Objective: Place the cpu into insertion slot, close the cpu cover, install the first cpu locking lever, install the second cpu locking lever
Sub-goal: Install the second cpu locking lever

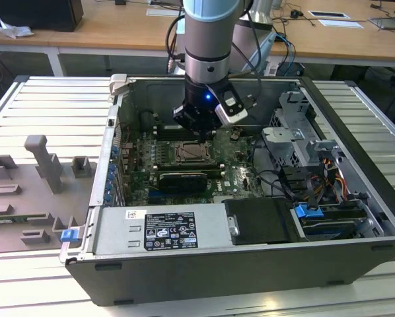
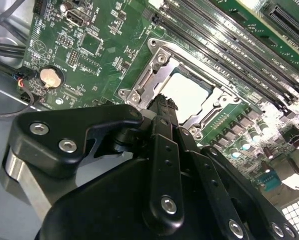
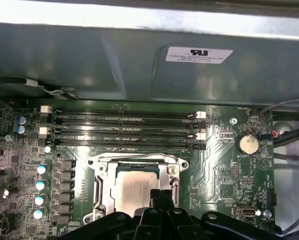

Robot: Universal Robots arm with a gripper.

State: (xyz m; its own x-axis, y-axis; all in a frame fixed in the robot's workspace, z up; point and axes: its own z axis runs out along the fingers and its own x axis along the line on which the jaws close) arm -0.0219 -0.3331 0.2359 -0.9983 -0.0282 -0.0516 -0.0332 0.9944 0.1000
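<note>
The cpu (image 3: 132,187) (image 2: 189,92), pale silver and square, lies flat in the insertion slot on the green motherboard (image 1: 234,168). The slot itself is hidden under it. The silvery cpu cover (image 3: 102,172) (image 2: 154,75) is folded down around the chip, framing it. My gripper (image 3: 162,196) (image 2: 163,105) hangs just above the socket's edge, its black fingers pressed together and shut with nothing visible between them. In the exterior view the gripper (image 1: 201,132) stands inside the open computer case, right behind the socket (image 1: 191,153).
Long black memory slots (image 3: 124,127) run close behind the socket, with the case wall (image 3: 139,65) beyond. A coin battery (image 3: 248,144) and cables (image 1: 283,181) lie to one side. A power supply (image 1: 161,228) and drive cage (image 1: 296,132) crowd the case. Grey fixtures (image 1: 39,172) sit outside.
</note>
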